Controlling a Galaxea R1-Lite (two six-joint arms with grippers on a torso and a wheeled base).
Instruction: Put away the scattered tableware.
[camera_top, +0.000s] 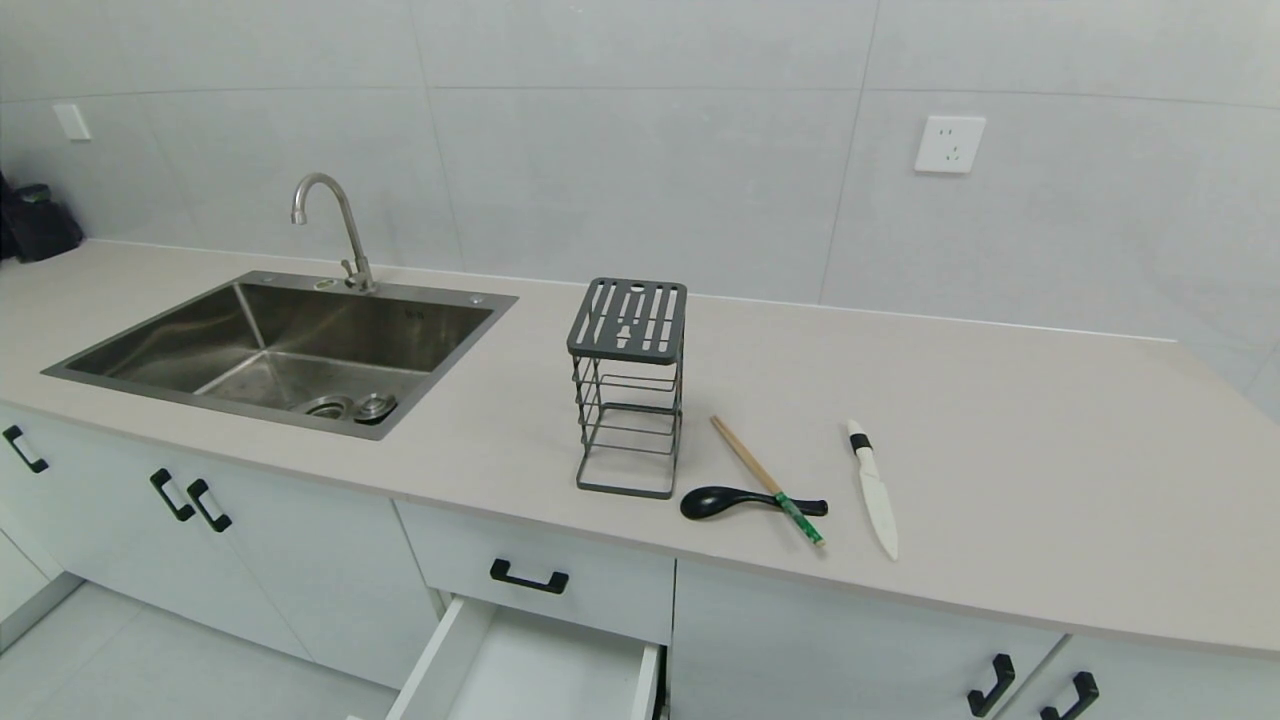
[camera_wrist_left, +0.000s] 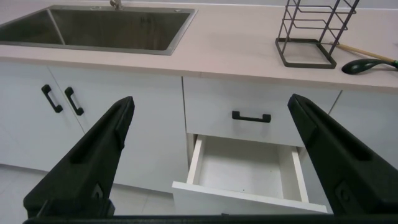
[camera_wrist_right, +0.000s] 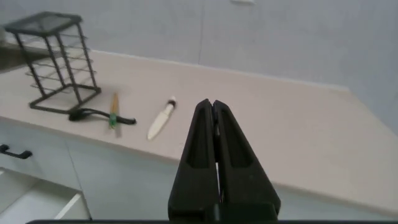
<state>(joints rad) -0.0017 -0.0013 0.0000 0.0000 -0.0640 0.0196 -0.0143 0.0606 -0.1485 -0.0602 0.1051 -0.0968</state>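
Lying well beyond right jaws: knife (camera_wrist_right: 160, 119)

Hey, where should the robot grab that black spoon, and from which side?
Take the spoon by its thin handle, between the bowl and the chopsticks crossing it, likely from straight above, closing across the handle. It lies flat on the counter, and the bowl looks too wide and rounded to pinch.

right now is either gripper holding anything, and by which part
Nothing is held: left gripper open and empty, right gripper shut on nothing; spoon, chopsticks and knife lie on the counter.
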